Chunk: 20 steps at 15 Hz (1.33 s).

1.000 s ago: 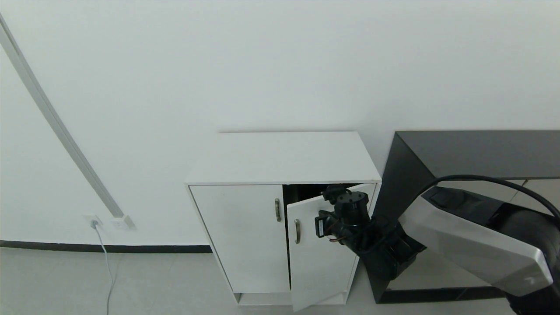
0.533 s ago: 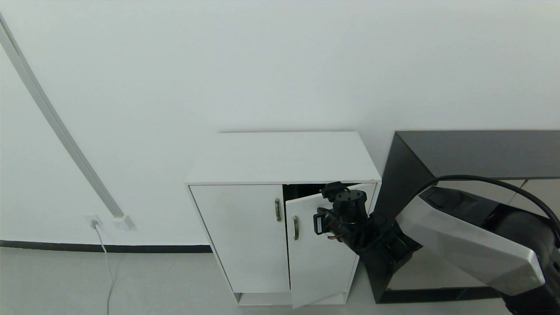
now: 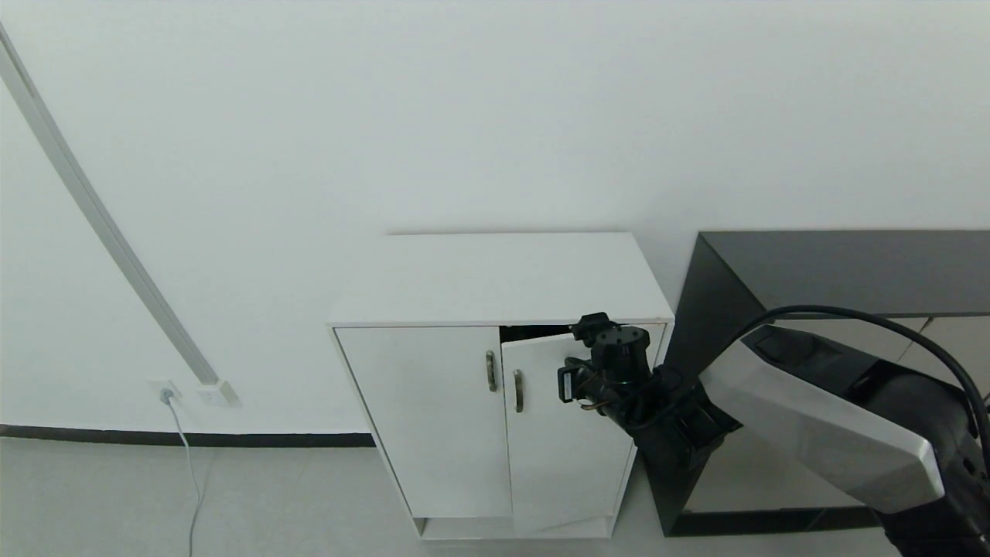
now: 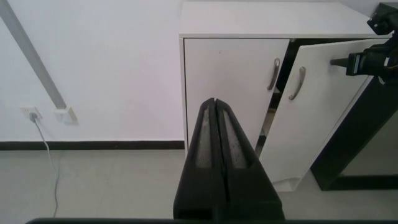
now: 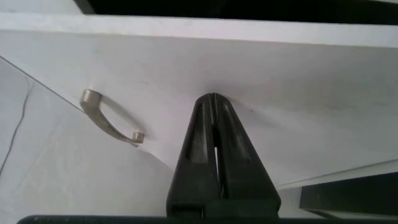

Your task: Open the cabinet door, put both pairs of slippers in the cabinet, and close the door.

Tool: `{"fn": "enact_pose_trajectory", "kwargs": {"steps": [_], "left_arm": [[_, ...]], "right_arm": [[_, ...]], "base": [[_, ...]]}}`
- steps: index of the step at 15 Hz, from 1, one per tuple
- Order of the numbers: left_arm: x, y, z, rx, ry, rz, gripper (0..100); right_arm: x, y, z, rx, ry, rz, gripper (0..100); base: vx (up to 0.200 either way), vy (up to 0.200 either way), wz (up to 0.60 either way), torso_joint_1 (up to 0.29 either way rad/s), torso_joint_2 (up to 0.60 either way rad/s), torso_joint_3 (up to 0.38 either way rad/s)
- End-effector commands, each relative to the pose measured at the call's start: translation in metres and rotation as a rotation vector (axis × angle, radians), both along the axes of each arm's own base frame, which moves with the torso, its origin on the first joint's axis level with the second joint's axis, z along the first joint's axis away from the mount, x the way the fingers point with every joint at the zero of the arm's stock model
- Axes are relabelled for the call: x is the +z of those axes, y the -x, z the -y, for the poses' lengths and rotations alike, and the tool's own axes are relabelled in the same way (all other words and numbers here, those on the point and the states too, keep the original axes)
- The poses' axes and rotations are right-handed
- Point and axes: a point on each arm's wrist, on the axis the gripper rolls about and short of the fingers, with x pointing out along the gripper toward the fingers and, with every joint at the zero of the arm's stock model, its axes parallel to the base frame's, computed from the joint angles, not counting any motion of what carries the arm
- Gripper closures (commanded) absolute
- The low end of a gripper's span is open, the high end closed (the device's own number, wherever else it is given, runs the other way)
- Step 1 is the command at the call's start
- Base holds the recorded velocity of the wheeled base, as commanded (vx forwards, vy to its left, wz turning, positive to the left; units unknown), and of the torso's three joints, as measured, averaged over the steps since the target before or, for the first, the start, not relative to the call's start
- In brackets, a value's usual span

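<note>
We found no legible text, label, brand mark, number or sign. We inspected the white cabinet [image 3: 495, 278], the wall socket [image 3: 165, 394] and the dark unit [image 3: 812, 271] just beside the cabinet. Every surface read as plain, as far as we could resolve.

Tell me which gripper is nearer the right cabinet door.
Right. The right gripper, shut, has its tips against the front face of the right cabinet door. The left gripper, also shut, hangs well back, out in front of the cabinet.
</note>
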Motion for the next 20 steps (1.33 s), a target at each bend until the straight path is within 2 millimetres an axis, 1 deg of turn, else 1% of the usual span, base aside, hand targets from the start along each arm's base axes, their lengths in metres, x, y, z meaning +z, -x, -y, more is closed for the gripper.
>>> {"fn": "enact_pose_trajectory", "kwargs": {"steps": [1, 7, 12, 15, 20], "left_arm": [[0.000, 0.000, 0.000, 0.001, 0.000, 0.000, 100], [0.000, 0.000, 0.000, 0.001, 0.000, 0.000, 100], [0.000, 0.000, 0.000, 0.001, 0.000, 0.001, 100], [0.000, 0.000, 0.000, -0.001, 0.000, 0.000, 100], [0.000, 0.000, 0.000, 0.001, 0.000, 0.000, 100]], "right_arm": [[0.000, -0.006, 0.000, -0.008, -0.006, 0.009, 100], [0.006, -0.014, 0.000, -0.015, 0.004, 0.011, 100], [0.006, -0.020, 0.004, -0.022, 0.015, 0.025, 100], [0.003, -0.026, 0.004, -0.028, 0.014, 0.028, 100], [0.001, -0.026, 0.004, -0.030, 0.017, 0.023, 100]], "base": [[0.000, 0.000, 0.00, 0.000, 0.00, 0.000], [0.000, 0.000, 0.00, 0.000, 0.00, 0.000], [0.000, 0.000, 0.00, 0.000, 0.00, 0.000], [0.000, 0.000, 0.00, 0.000, 0.00, 0.000], [0.000, 0.000, 0.00, 0.000, 0.00, 0.000]]}}
